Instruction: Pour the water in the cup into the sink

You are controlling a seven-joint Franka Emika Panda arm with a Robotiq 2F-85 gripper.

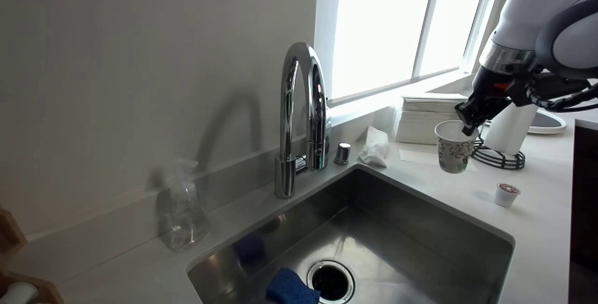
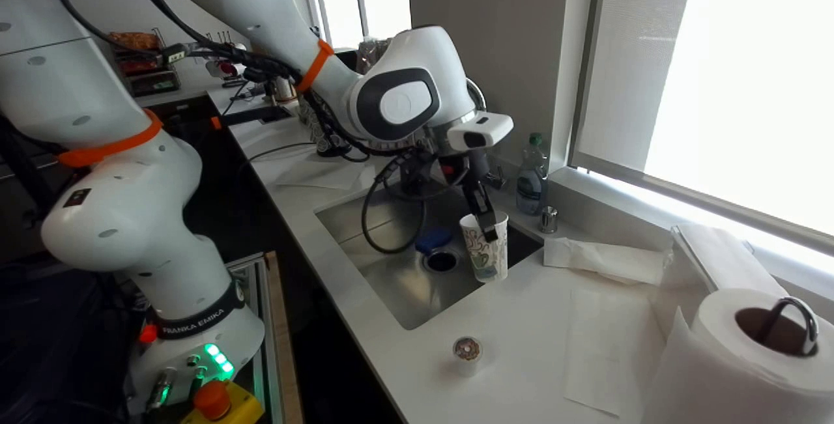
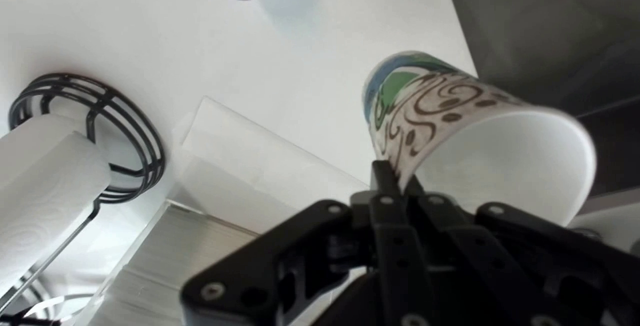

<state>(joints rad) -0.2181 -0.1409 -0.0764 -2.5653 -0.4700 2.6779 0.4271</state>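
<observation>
- Grey wall (image 1: 163,61) and bright window (image 1: 383,33) are seen behind the white bench (image 1: 542,243), into which the sink (image 1: 434,220) is set.
- By the gripper (image 3: 399,178), the side of the cup (image 3: 440,100) is pinched at the rim: one finger is placed inside and one outside, as is shown in the wrist view.
- The cup (it is decorated with brown swirls, with green and blue near the base) is held almost upright in the air, near the sink; whether its rim reaches over the sink cannot be told.
- Its inner side is shown white, but its bottom is hidden, so the content cannot be told.
- Beside the sink, a tall arched faucet (image 1: 318,112) is mounted.
- Inside the sink, a blue sponge (image 1: 289,287) is seen at the edge of the round drain hole (image 1: 331,282).
- On the bench, a small pod (image 2: 467,353) with a doughnut picture is placed near the sink.
- Farther from the sink, a paper roll (image 1: 509,129) is supported by a black wire stand (image 3: 105,98).
- Under the window, a stack of white paper (image 1: 425,117) is kept.
</observation>
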